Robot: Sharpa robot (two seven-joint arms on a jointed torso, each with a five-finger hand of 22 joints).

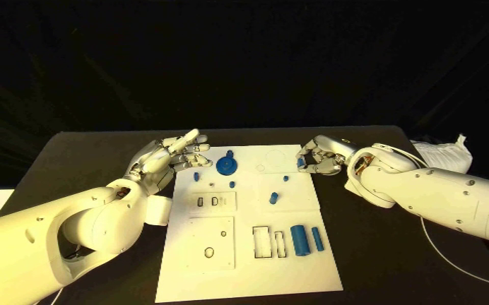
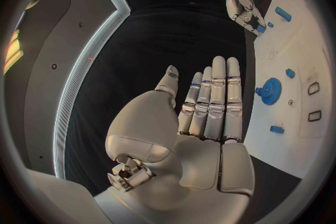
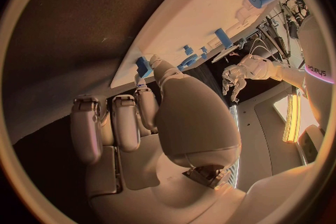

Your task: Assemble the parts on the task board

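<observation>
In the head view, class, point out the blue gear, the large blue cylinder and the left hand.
blue gear [image 1: 226, 164]: head view, on its disc face.
large blue cylinder [image 1: 299, 239]: head view, mid-body.
left hand [image 1: 168, 158]: head view, back of the hand.

We find the task board [image 1: 306, 277] a smooth, matt white plate, and the blue parts [image 1: 299, 239] plastic-looking. The table [image 1: 377, 262] appears matt black. Both the left hand [image 1: 168, 155] and right hand [image 1: 324, 155] show silvery, metallic-looking surfaces with slight sheen.
</observation>
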